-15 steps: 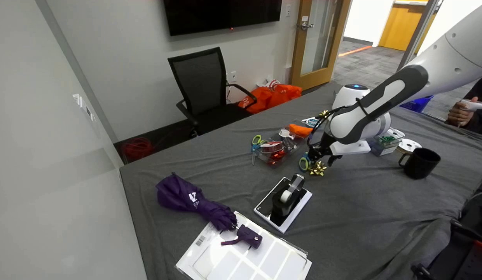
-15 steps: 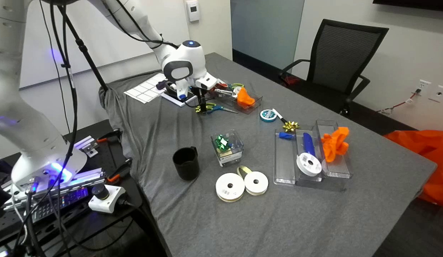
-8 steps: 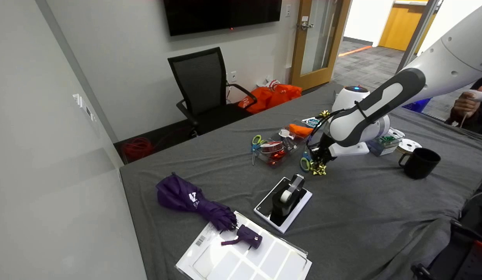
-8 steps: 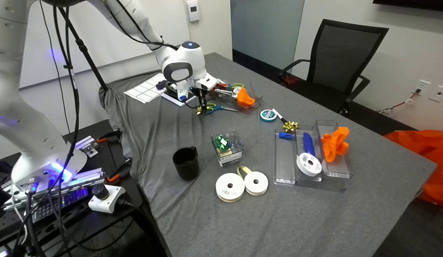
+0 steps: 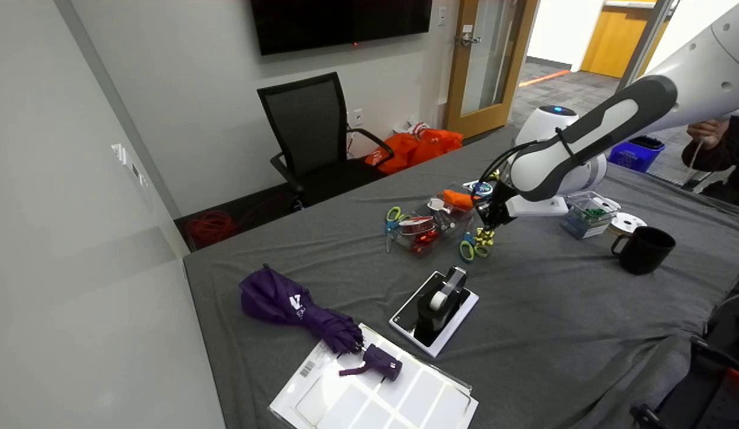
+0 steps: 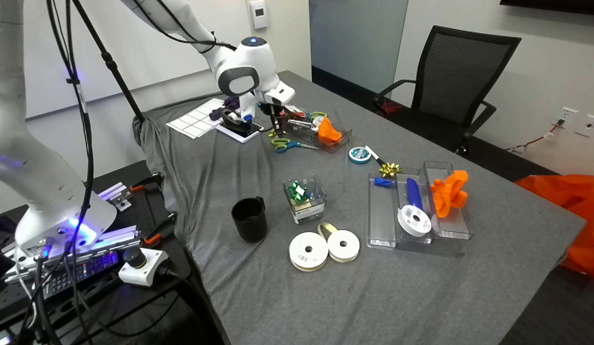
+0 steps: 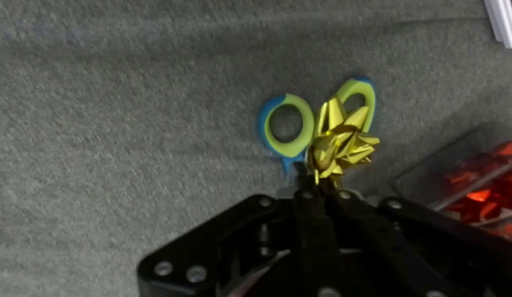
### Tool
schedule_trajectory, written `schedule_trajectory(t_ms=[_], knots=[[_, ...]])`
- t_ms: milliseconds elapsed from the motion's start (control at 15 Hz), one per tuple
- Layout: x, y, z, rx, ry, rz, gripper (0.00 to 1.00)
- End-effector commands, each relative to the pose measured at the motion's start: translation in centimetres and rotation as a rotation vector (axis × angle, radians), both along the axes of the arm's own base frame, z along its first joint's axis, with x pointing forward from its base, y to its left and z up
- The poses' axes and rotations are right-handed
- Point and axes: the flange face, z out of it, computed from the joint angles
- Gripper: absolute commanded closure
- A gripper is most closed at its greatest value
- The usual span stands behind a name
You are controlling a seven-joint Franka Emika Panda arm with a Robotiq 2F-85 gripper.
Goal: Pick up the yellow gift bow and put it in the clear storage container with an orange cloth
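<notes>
The gripper (image 7: 318, 181) is clenched on the yellow gift bow (image 7: 347, 144), a shiny gold cluster of loops that, in the wrist view, covers part of 1 handle of the scissors (image 7: 287, 149) on the gray tablecloth (image 7: 115, 144). The bow seems raised off the scissors, though the blur makes that hard to judge. In an exterior view, a crumpled orange cloth (image 6: 328, 132) sits in a clear container (image 6: 344, 139) near the gripper, and a bunched orange cloth (image 6: 449, 192) rises from a clear tray (image 6: 454, 235) well apart from it. The held bow is outside both of these. Another gold bow (image 6: 389, 169) lies near that tray, close to a black-and-white pen (image 6: 374, 155) and a teal ribbon spool (image 6: 359, 154).
</notes>
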Motion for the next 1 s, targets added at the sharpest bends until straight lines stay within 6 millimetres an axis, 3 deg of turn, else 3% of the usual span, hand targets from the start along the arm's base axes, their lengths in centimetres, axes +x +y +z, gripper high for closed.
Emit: schedule_trajectory(t_ms=[0, 200, 400, 600, 933], knots=[[0.9, -1.0, 4.7, 0.016, -0.035, -0.074, 0.99], [3.6, -1.6, 7.4, 0.033, -0.113, -0.195, 0.99], [6.3, -2.2, 7.8, 0.011, -0.16, -0.315, 0.99], [8.5, -2.8, 6.9, -0.033, -0.175, -0.42, 0.99], [10.6, -2.8, 2.8, -0.097, -0.159, -0.522, 0.99]])
